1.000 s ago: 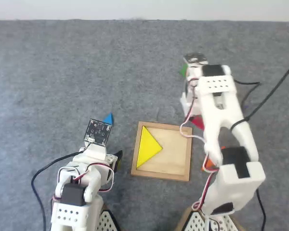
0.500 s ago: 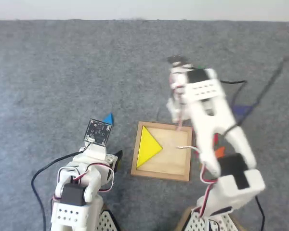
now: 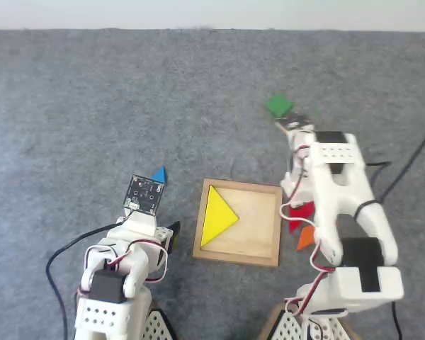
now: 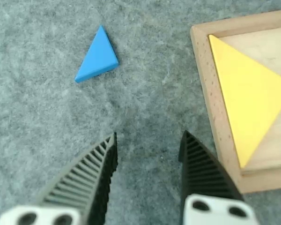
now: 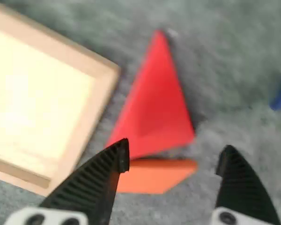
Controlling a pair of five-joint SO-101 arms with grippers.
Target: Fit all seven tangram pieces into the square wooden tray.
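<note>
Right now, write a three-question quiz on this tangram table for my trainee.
1. Fill the gap: the open right gripper hangs over the red triangle and the ___ piece.
2. True or false: the blue triangle lies on the mat, outside the wooden tray.
3. Which piece lies in the wooden tray? A red triangle; B blue triangle; C yellow triangle.

Key: 1 orange piece; 2 true; 3 C.
</note>
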